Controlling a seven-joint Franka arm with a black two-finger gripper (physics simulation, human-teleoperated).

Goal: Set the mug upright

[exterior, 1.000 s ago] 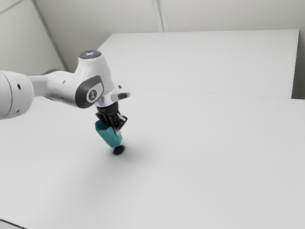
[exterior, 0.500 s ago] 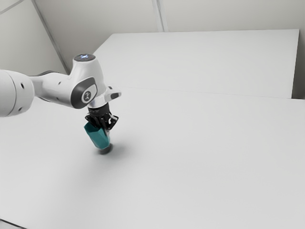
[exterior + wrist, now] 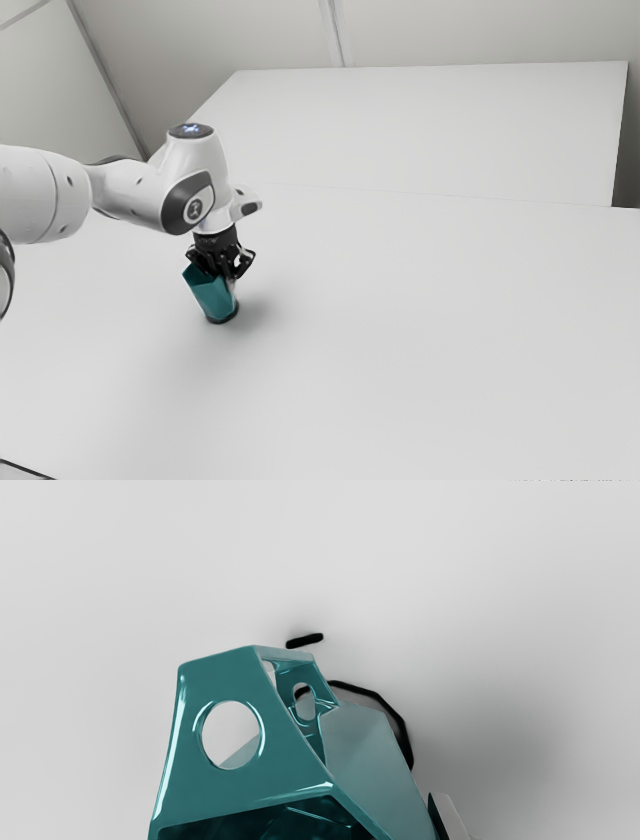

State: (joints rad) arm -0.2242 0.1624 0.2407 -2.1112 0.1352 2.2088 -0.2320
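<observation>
Mug: teal, with flat facets, located on the near side of the black two-finger gripper, in the exterior view's left half. Its body leans, with the mouth tipped toward the exterior view's left and the base lower, toward the right. The mug is therefore not fully upright. The base is at or just above the white tabletop; contact cannot be confirmed. A black curved band borders the base in the wrist view, and a short black mark lies near the mug.

End effector: pinching the mug by its wall, close to the rim. One pale fingertip is at the wall's outer face; the opposing one is hidden.

Mug surface: one broad panel has a round hole, and a smaller panel beside it has an oval one.

Surroundings: the white arm enters from the exterior view's left. A second white tabletop stands on the far side, before a pale wall.
</observation>
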